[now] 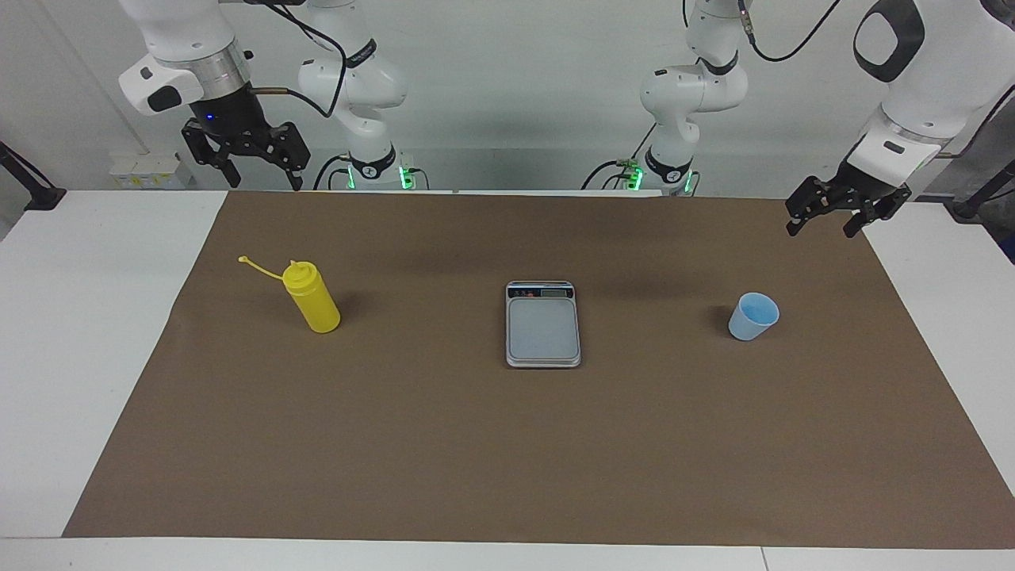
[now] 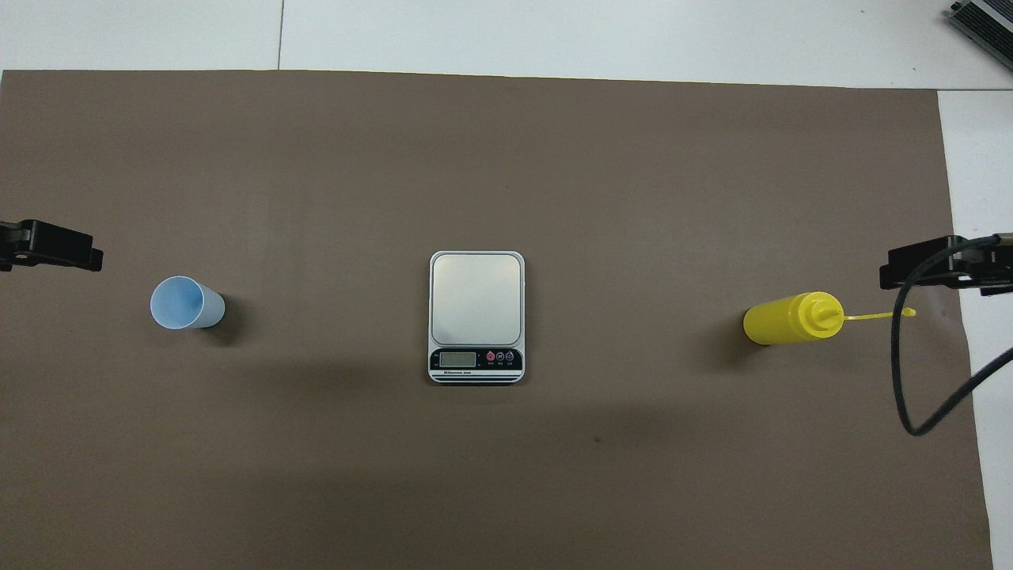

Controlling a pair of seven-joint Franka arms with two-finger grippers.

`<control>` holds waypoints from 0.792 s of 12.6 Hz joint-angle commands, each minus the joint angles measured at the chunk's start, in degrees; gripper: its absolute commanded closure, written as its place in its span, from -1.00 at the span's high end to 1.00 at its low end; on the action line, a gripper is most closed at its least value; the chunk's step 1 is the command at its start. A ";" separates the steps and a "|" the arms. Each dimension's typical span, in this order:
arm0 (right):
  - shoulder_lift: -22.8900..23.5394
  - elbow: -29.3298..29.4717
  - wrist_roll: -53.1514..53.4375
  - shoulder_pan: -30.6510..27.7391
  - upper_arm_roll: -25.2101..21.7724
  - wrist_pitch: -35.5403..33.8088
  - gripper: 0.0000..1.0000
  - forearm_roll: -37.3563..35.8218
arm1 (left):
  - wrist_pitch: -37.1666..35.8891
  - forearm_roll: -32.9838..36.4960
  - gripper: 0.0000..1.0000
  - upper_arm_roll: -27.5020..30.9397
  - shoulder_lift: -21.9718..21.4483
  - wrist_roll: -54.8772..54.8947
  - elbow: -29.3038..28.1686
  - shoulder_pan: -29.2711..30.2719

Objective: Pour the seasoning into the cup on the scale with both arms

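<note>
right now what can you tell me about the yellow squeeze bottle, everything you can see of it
The yellow squeeze bottle looks like soft opaque plastic, with a cone nozzle on top and a thin tethered cap strap sticking out sideways from the neck, away from the scale. The cap is off the nozzle. The bottle stands upright on the brown mat toward the right arm's end of the table, roughly in line with the scale and the cup. Nothing touches it except the mat; the right gripper hangs open above the mat's edge, clear of it.
</note>
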 commanded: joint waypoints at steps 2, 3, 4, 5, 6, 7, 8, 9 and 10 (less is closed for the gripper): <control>-1.75 0.00 -1.62 -0.73 0.29 -0.65 1.00 0.40 | -1.63 5.15 1.00 0.40 -0.10 0.32 0.54 -2.20; -2.27 -0.09 -1.70 -0.73 0.37 -1.00 1.00 0.49 | -1.54 5.95 1.00 0.40 -0.10 0.40 0.54 -2.20; -2.71 -0.09 -1.70 -0.82 0.29 -1.00 1.00 0.49 | -1.02 5.87 1.00 0.32 -0.10 0.49 0.45 -2.11; -2.89 -0.09 -1.62 -0.82 0.29 -1.00 1.00 0.49 | -0.58 5.87 1.00 0.32 -0.18 1.10 0.19 -2.03; -3.24 -0.09 -1.70 -0.82 0.29 -1.00 1.00 0.40 | -0.14 5.70 1.00 0.40 -0.27 2.24 -0.42 -1.50; -3.33 -0.09 -1.70 -0.73 0.29 -1.00 1.00 0.49 | 0.21 5.35 1.00 0.58 -0.27 3.90 -1.04 -1.32; -3.42 -0.09 -1.62 -0.82 0.29 -1.00 1.00 0.49 | 1.00 5.08 1.00 0.58 -0.01 5.40 -1.74 -0.97; -3.59 -0.09 -1.70 -0.82 0.29 -1.00 1.00 0.49 | 2.22 5.08 1.00 0.58 0.34 6.02 -2.79 -0.62; -3.59 -0.09 -1.70 -0.82 0.29 -1.00 1.00 0.49 | 4.15 4.56 1.00 0.58 0.52 6.29 -4.28 0.16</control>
